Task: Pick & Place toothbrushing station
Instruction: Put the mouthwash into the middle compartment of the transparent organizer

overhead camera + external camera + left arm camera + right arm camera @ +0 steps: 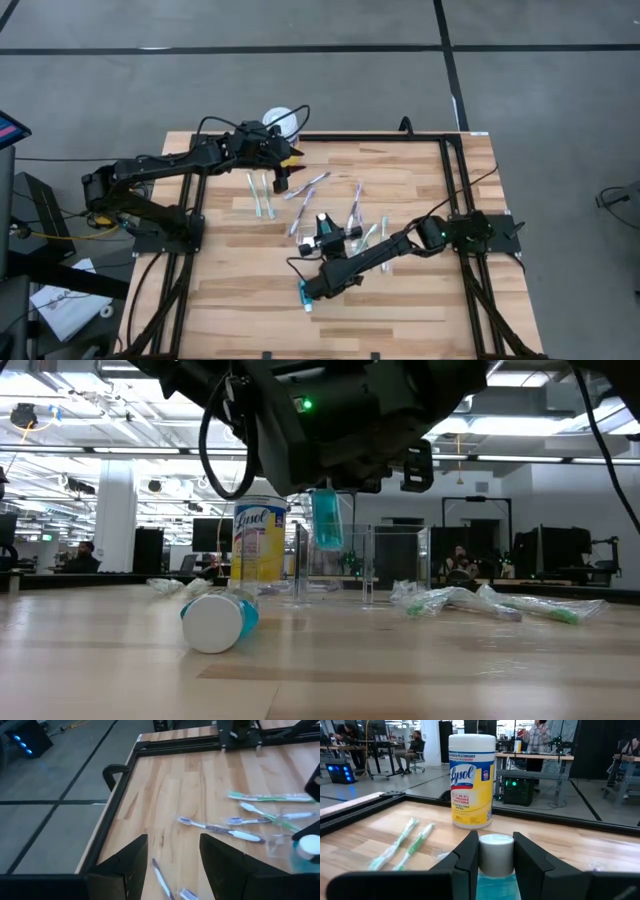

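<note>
A blue mouthwash bottle [496, 870] is pinched by the right gripper [496, 851] above the worktop [400, 170]; the left gripper [172, 851] is spread, empty, over toothbrushes [220, 827].

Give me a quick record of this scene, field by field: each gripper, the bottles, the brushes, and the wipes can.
right gripper: shut on held bottle, lifted off the table
left gripper: fingers open, empty, over the far left brushes
second bottle: lying on its side
brushes: scattered mid-table
wipes can: upright at far edge
</note>
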{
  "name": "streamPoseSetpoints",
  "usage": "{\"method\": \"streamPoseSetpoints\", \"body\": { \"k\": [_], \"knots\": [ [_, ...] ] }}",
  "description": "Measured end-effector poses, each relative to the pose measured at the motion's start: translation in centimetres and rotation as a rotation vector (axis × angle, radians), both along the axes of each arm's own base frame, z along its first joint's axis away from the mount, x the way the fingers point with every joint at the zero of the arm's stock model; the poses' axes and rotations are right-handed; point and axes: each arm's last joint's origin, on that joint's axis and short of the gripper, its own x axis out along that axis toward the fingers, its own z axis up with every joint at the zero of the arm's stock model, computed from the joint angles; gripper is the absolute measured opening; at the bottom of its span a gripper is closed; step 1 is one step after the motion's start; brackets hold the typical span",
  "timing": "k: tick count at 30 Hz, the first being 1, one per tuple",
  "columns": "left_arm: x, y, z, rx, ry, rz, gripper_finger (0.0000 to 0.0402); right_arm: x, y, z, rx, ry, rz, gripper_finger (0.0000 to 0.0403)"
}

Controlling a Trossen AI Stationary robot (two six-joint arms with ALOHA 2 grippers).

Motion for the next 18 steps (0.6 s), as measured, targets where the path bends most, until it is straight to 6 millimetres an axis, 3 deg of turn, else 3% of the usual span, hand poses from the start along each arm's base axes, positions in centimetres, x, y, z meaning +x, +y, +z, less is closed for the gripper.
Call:
{"method": "streamPoseSetpoints", "body": {
  "k": [18],
  "knots": [
    [0.0, 0.1, 0.0, -0.036, -0.011, 0.022, 0.0172, 0.7, -1.2, -0.1, 0.013, -0.022, -0.03, 0.0081]
  ]
}}
